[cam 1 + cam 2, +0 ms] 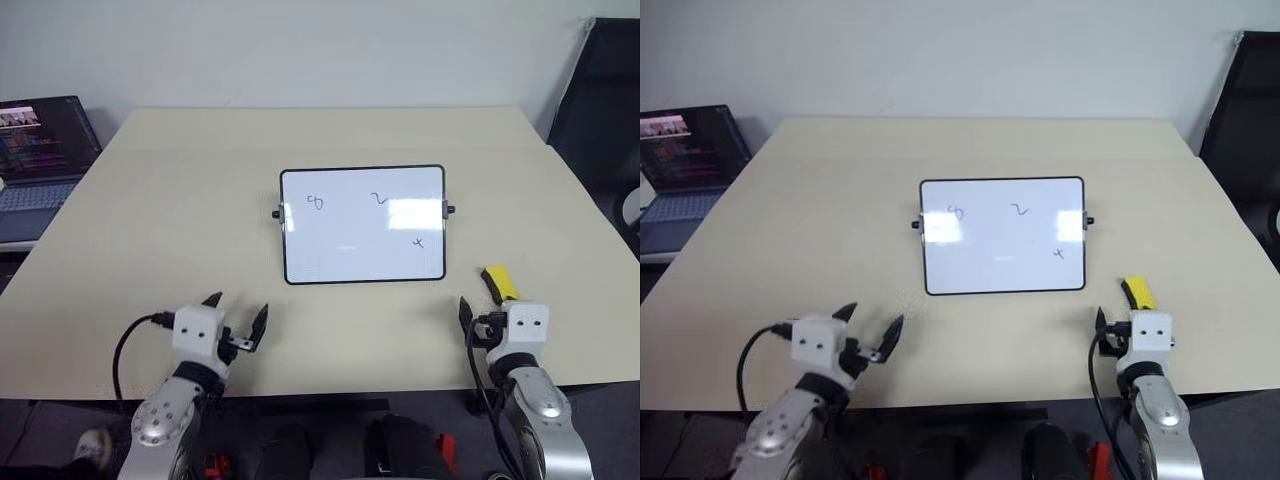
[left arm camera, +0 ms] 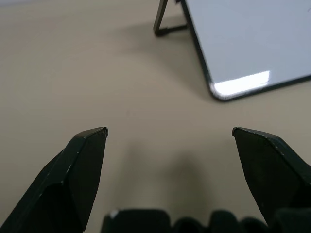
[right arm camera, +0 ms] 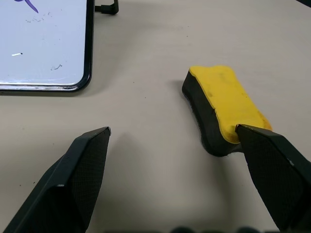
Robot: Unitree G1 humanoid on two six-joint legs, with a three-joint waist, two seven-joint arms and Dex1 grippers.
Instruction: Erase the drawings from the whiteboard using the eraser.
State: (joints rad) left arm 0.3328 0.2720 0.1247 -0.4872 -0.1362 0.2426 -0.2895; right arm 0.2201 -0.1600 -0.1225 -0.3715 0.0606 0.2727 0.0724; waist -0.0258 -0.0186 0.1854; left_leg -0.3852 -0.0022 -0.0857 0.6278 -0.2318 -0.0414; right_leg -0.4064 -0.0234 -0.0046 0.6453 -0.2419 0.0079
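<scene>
Reaching for the eraser [image 3: 221, 104] is the step in hand, judged from the layout: nothing is gripped yet, and all three drawings remain on the whiteboard [image 1: 363, 224].

**Hand state**
- Right hand [image 3: 177, 141]: fingers spread wide, holding nothing. It hovers low over the table [image 1: 180, 210], near its front edge.
- Left hand [image 1: 238, 320]: fingers also spread wide and empty, short of the board's lower left corner.

**Position of the eraser**
- It lies flat on the table, yellow face up and dark pad down, just off the whiteboard's lower right corner and apart from the frame.
- In the right wrist view its near end sits just ahead of one finger of the right hand, off the centre line of the gap (whether the fingertip touches it cannot be told).
- In the head views it lies just beyond the right hand and slightly to the outer side of the gap's centre line.

**Position of the drawings**
- One squiggle [image 1: 316, 203] upper left, one [image 1: 379, 199] upper middle, one [image 1: 419, 242] toward the lower right, beside a glare patch.

**Next move, requirements**
1. Shift the right hand sideways until the eraser is centred between its fingers.
2. Advance so that the fingers bracket the eraser's long sides.
3. Close on the yellow body, keeping the dark pad facing down.

The board leans on a rear stand [image 2: 165, 22], so wiping pressure is likely to push it back; the left hand may need to steady the frame.
</scene>
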